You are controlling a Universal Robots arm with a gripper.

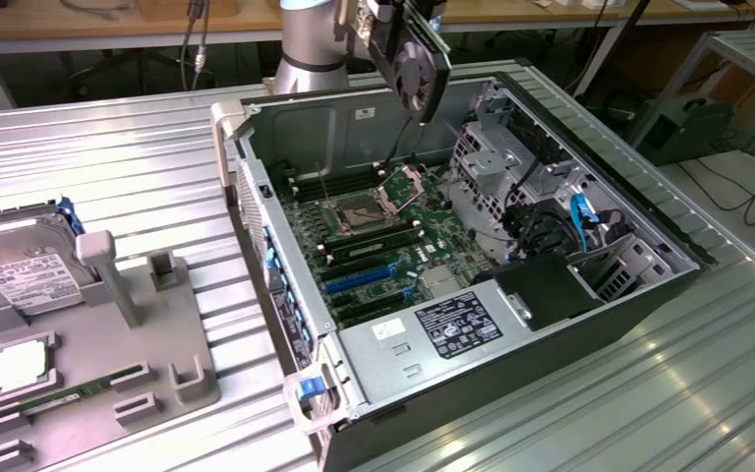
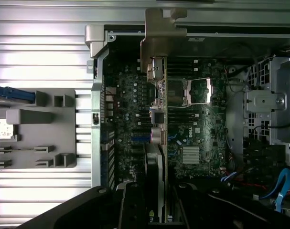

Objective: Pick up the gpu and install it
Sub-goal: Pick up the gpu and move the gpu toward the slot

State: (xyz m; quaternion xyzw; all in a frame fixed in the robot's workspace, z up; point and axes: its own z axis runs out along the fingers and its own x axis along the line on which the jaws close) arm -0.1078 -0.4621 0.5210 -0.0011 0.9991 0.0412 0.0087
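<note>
Over the far end of the open computer case [image 1: 312, 133], high above the motherboard [image 1: 377, 236]: pinches the gpu [image 1: 413, 57] in the gripper [image 2: 156, 196], pressed together on both faces of the card, nothing else in the grasp. Hangs down from the pincer, long axis roughly level, black cooler fan turned toward the exterior camera. From the wrist, runs edge-on away from the fingers [image 2: 133, 200], silver end bracket [image 2: 162, 33] at the end farthest from them. Touches no part of the case. Lies well apart from the blue slots [image 1: 351, 282], which sit flat on the board, lower and toward the case's near end, so stands crosswise to them by its long axis. The card's plane does not line up with a slot. Judged carried, not seated. Shares no contact with the grey tray [image 1: 154, 334] holding the hard drive [image 1: 17, 270] and memory stick [image 1: 70, 396], by the table [image 1: 115, 167] edge at the exterior view's left.
</note>
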